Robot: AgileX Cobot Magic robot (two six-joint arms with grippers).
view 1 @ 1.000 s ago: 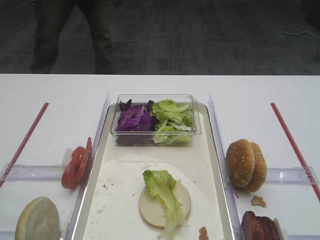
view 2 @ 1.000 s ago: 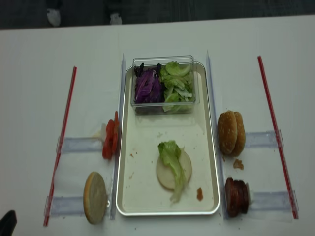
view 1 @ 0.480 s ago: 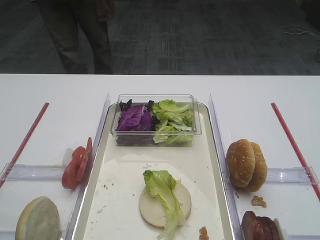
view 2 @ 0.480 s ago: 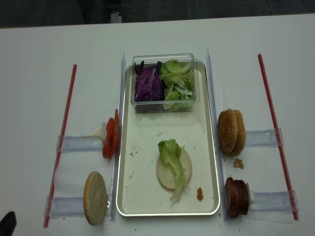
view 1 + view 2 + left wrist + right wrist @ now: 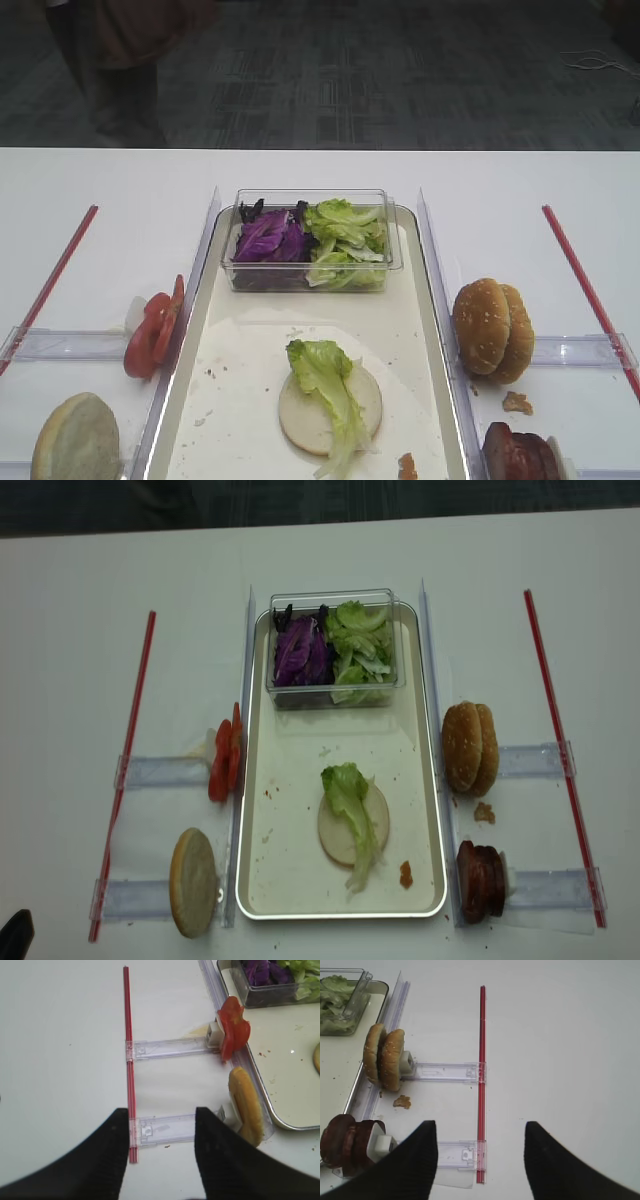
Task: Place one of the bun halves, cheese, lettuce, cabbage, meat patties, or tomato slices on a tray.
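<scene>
Lettuce [image 5: 351, 820], a frilly light-green leaf, lies draped over a pale flat bun half [image 5: 353, 827] in the near part of the tray [image 5: 290, 905], and I read both from the overhead views.

My left jaws [image 5: 160, 1150] stand open above the white counter [image 5: 60, 1060], holding nothing; only their dark ribbed fingers [image 5: 112, 1160] show, cut off at the bottom edge. Just ahead of them runs a thin red strip [image 5: 129, 1060] crossed by clear plastic rails [image 5: 170, 1047]. Upright tomato slices [image 5: 232, 1030] and another bun half [image 5: 245, 1105] on edge sit against the tray's silver rim.

At the tray's far end a clear tub [image 5: 335, 695] holds glossy purple cabbage [image 5: 298, 655] and more green leaves.

My right jaws [image 5: 480, 1160] are also spread wide and empty. Beside them stand two sesame buns [image 5: 382, 1057] and dark meat patties [image 5: 345, 1142], partly cropped.
</scene>
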